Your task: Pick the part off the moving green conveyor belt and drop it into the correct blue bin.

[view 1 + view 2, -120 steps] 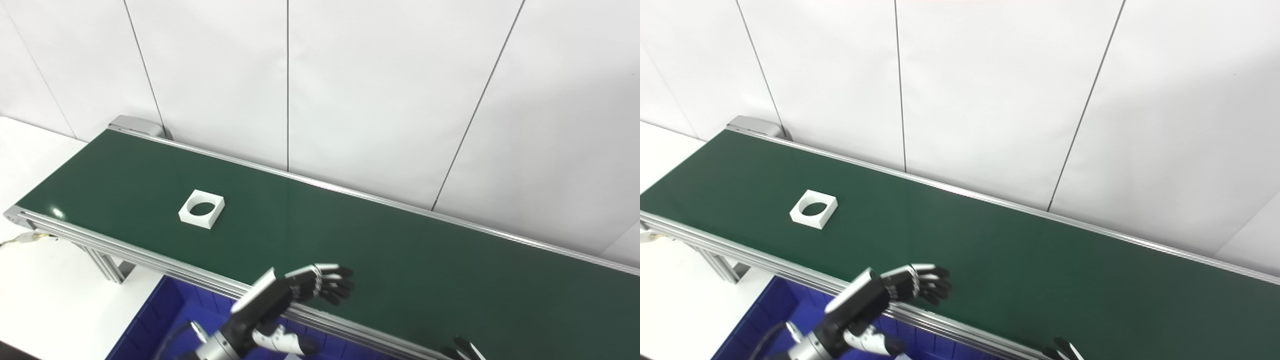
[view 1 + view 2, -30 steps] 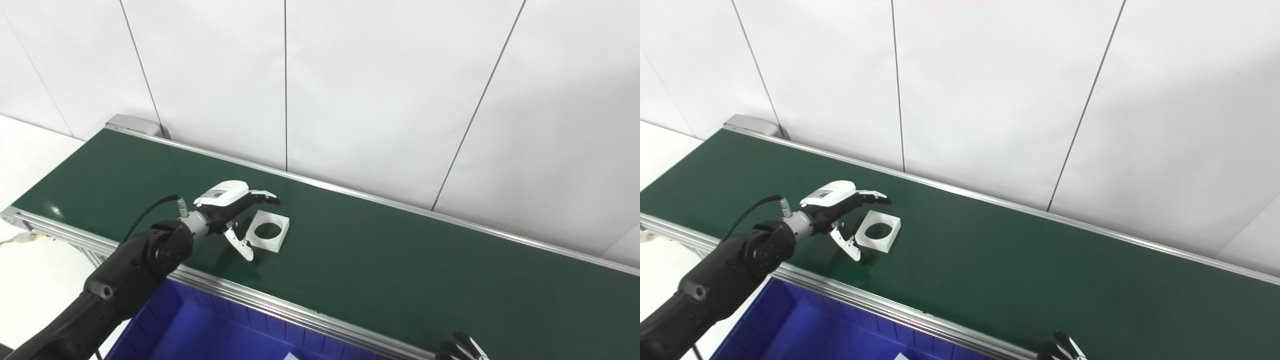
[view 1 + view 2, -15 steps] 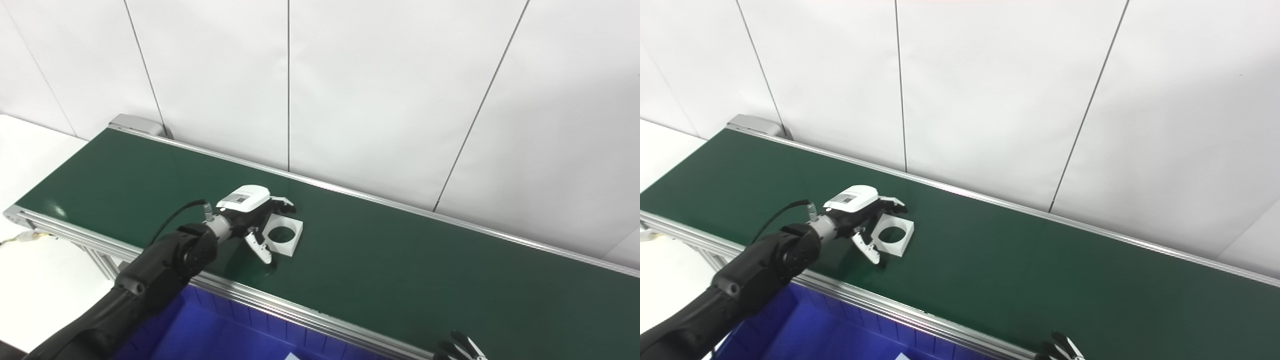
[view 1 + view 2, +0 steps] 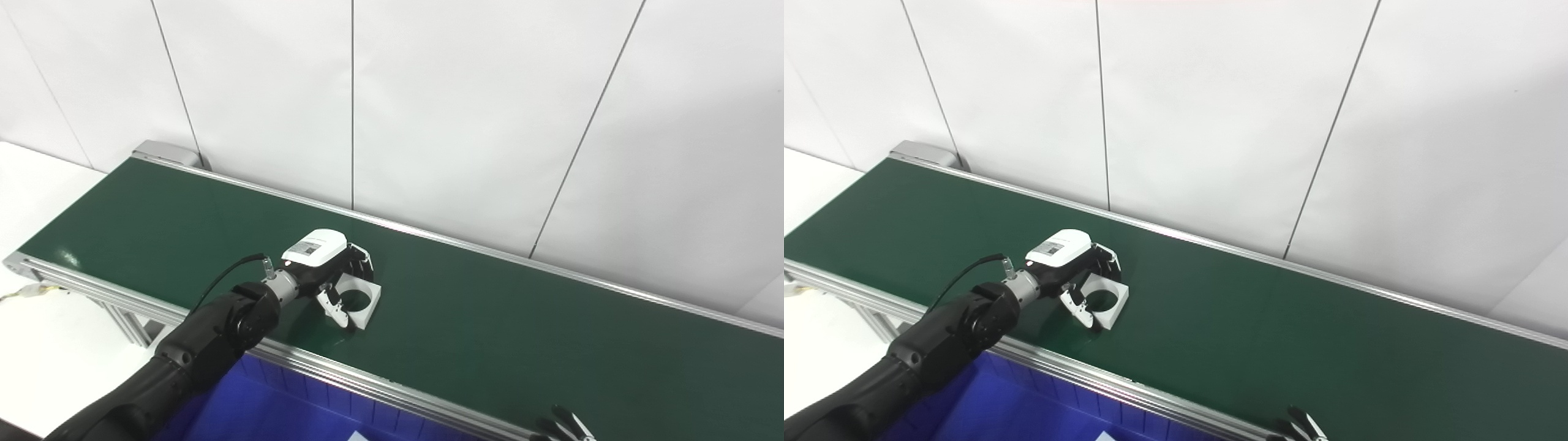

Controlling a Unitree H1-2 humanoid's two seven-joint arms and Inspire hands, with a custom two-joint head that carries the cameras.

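Look at your left robot hand [image 4: 327,269] first: it reaches out over the green conveyor belt [image 4: 490,318] and wraps the white part [image 4: 362,300], a flat square block with a round hole through its middle. The fingers [image 4: 362,260] curl down over the far edge of the block and the thumb [image 4: 335,308] presses in at the near edge, so the hand is closed on the part from both sides. The part itself lies on the belt surface, roughly midway across the belt's width and left of the belt's middle along its length; you cannot tell from these views whether it has left the belt at all. The dark forearm [image 4: 202,343] comes in from the lower left, crossing the belt's near aluminium rail [image 4: 392,392], with a black cable [image 4: 229,272] looping off the wrist.

Your right robot hand [image 4: 1298,427] shows only as a few dark fingertips at the bottom edge, near the rail and well apart from the part. The tips you see are spread, but too little is visible to say whether it is open or closed.

Below the near rail, the blue bin [image 4: 294,416] sits just under the left arm, its ribbed inner wall showing. Behind the belt stands a white panelled wall [image 4: 465,110], and to the left a white counter [image 4: 37,184].
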